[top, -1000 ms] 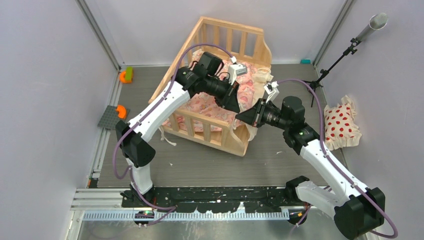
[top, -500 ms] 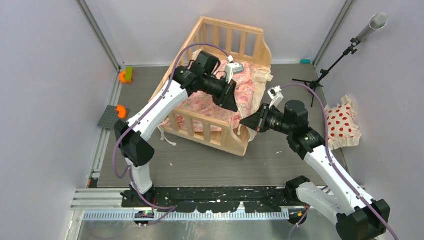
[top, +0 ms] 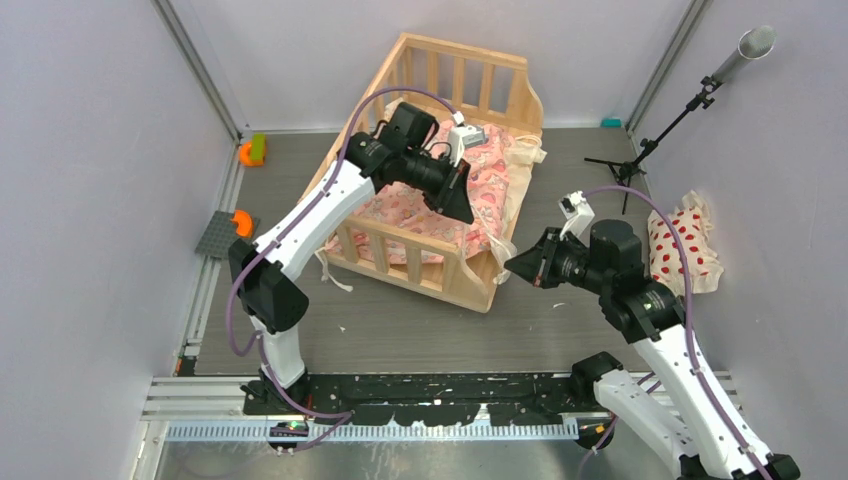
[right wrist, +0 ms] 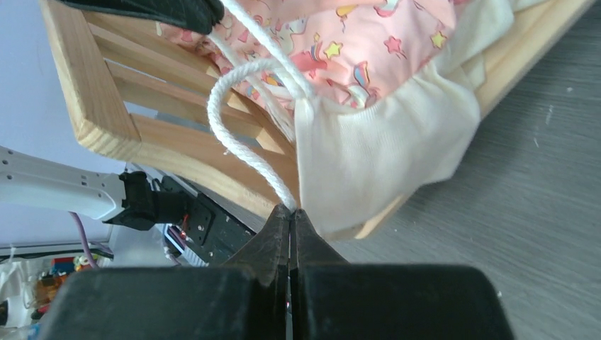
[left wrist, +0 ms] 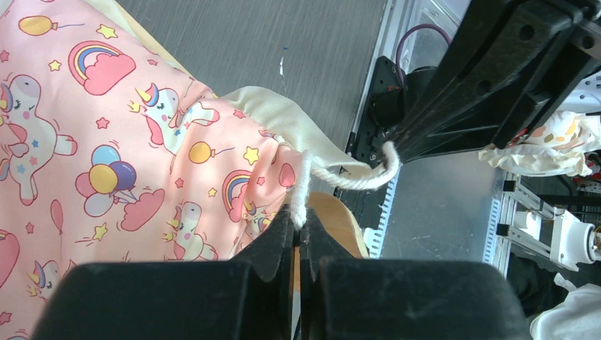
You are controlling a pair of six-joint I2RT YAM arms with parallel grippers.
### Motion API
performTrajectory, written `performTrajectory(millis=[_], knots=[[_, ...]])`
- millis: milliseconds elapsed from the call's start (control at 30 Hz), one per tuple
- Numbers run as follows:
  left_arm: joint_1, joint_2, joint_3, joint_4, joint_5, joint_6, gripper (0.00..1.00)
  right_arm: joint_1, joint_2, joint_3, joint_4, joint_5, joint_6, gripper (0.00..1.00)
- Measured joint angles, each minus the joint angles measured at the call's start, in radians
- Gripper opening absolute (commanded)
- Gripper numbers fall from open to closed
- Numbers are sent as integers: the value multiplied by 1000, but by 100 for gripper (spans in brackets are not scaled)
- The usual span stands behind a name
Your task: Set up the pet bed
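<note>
When checked, found left gripper [left wrist: 298, 221] and right gripper [right wrist: 290, 211] each pinched tight on white cord [left wrist: 351, 182] of cushion [left wrist: 106, 142]; located pet bed [top: 470, 285] directly beneath left tips, just ahead of right tips.

Pink unicorn-print cushion [left wrist: 85, 127] with white cord [left wrist: 354, 180] is seen; red-dotted pillow [top: 683, 250] is laid at tabletop's [top: 400, 330] right edge; orange-green block [top: 252, 151], grey plate [top: 215, 240] are placed left.

The right gripper [right wrist: 290, 212], jaws pressed together, pinches a white cord [right wrist: 212, 117] that loops up to the cream corner of the unicorn-print cushion [right wrist: 368, 28], which drapes over the pet bed [right wrist: 92, 85] rail.
</note>
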Motion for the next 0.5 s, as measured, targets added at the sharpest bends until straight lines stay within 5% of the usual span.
performTrajectory(millis=[500], knots=[[11,-3,0,0,-1,0,0,0,-34,117,-460,169,-12,1]])
